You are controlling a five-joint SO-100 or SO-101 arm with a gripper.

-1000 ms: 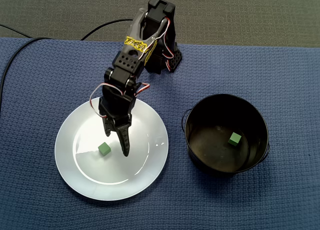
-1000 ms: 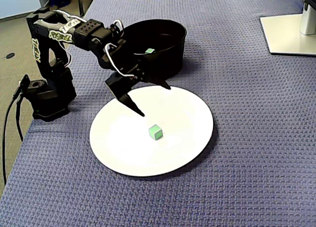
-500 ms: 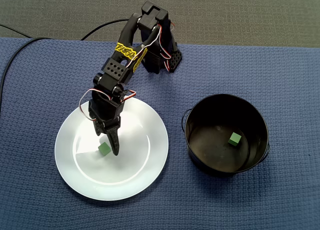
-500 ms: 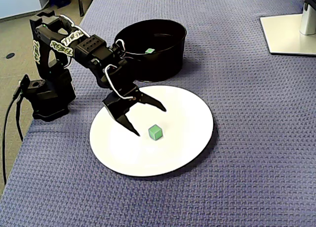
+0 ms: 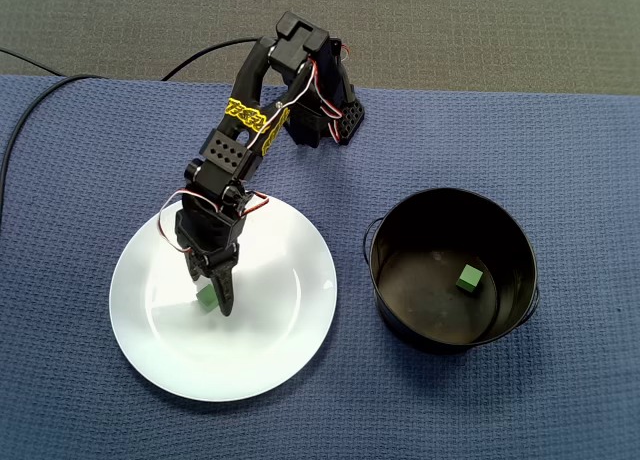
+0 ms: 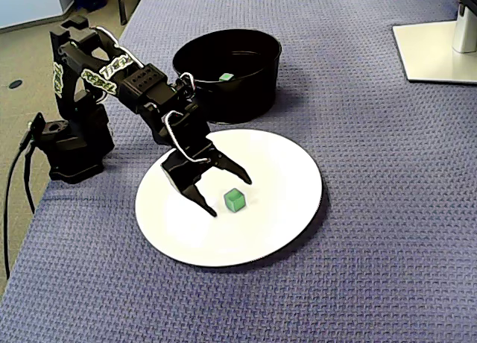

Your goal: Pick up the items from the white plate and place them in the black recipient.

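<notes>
Gripper (image 6: 230, 197) low over white plate (image 6: 294, 179), centre-left of frame | fingers (image 6: 203, 203) spread wide either side of green cube (image 6: 234, 201), holding nothing, a gap on each side | cube rests on plate | second cube (image 6: 226, 77) inside black pot (image 6: 253, 97), upper centre

No legible text, number or brand anywhere. Dark lettering on a yellow sticker (image 5: 252, 114) wrapped round the upper link of the arm (image 5: 215, 162) in a fixed view, too small and skewed to spell out. Similar lettering on pale stickers (image 6: 110, 65) along that link and on the upright post behind it in a fixed view, likewise too blurred to read.
</notes>
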